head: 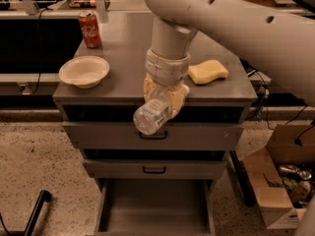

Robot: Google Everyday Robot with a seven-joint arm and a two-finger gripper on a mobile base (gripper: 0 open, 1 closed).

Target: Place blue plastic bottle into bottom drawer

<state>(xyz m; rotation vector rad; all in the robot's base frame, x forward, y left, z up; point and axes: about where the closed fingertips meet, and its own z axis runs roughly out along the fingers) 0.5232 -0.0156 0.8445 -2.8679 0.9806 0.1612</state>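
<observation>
My gripper (165,98) hangs from the big white arm in front of the cabinet's top edge. Its cream fingers (177,96) are shut on the blue plastic bottle (151,114), a clear ribbed bottle held tilted with its base pointing toward the camera and down to the left. The bottle hangs in the air in front of the top drawer (98,134). The bottom drawer (152,208) is pulled open below, a wide shallow grey tray with nothing in it.
On the cabinet top (123,48) stand a red soda can (90,29) at the back left, a white bowl (84,71) at the front left and a yellow sponge (208,72) at the right. A cardboard box (283,181) sits on the floor at the right.
</observation>
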